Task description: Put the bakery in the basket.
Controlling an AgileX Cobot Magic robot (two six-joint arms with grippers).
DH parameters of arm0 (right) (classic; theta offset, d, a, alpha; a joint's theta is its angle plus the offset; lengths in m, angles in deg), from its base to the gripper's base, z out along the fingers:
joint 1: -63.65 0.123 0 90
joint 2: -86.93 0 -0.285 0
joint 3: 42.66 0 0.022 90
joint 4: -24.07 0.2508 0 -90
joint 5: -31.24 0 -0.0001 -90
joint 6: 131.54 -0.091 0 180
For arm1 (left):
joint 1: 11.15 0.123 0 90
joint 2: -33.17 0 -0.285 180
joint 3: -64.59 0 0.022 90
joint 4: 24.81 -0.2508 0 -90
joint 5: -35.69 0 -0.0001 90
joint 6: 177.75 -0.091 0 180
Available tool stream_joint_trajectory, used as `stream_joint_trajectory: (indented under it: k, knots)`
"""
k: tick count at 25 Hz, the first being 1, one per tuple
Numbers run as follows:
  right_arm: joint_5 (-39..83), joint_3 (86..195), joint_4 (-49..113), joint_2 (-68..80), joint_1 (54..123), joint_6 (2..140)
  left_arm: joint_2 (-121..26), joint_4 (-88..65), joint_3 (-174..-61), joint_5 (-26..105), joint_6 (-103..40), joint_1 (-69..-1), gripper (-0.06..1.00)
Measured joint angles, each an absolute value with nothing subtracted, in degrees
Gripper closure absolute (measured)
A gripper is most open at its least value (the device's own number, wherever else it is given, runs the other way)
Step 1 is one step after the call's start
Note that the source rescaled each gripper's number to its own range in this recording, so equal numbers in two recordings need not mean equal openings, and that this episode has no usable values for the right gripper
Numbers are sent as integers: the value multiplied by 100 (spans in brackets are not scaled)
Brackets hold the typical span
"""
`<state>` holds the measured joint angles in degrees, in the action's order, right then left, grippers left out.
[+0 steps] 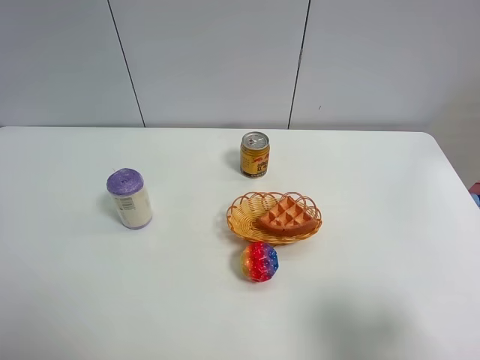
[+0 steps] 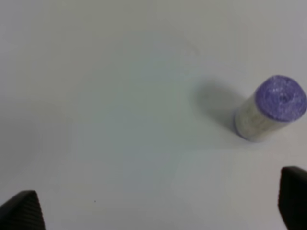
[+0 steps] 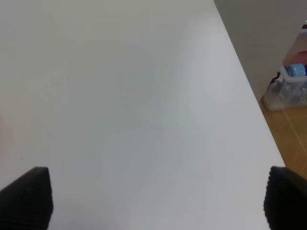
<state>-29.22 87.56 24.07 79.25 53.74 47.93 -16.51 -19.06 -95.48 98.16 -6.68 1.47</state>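
Note:
The orange-brown waffle slice (image 1: 286, 216) lies inside the oval woven basket (image 1: 241, 215) near the middle of the white table in the exterior high view. Neither arm shows in that view. In the left wrist view my left gripper (image 2: 158, 211) is open and empty over the table, with only its two dark fingertips (image 2: 21, 211) showing. In the right wrist view my right gripper (image 3: 158, 201) is open and empty, fingertips (image 3: 29, 196) wide apart above the table's right side. The waffle and basket show in neither wrist view.
A rainbow-coloured ball (image 1: 259, 262) sits just in front of the basket. A yellow can (image 1: 255, 154) stands behind it. A purple-capped cylinder (image 1: 130, 198) stands at the left, also in the left wrist view (image 2: 271, 109). A clear bin (image 3: 290, 88) sits on the floor past the table's right edge (image 3: 249, 91).

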Motion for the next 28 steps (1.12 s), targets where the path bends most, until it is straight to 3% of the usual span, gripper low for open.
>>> stream_joint_trajectory:
  k: [11, 28]
  knots:
    - [-2922, 8756, 2407, 7925, 5374, 4793, 1122, -1887, -7461, 9103, -1123, 133, -3]
    - [-2922, 8756, 2407, 7925, 5374, 4793, 1911, -1308, -6891, 9168, -1140, -124, -4]
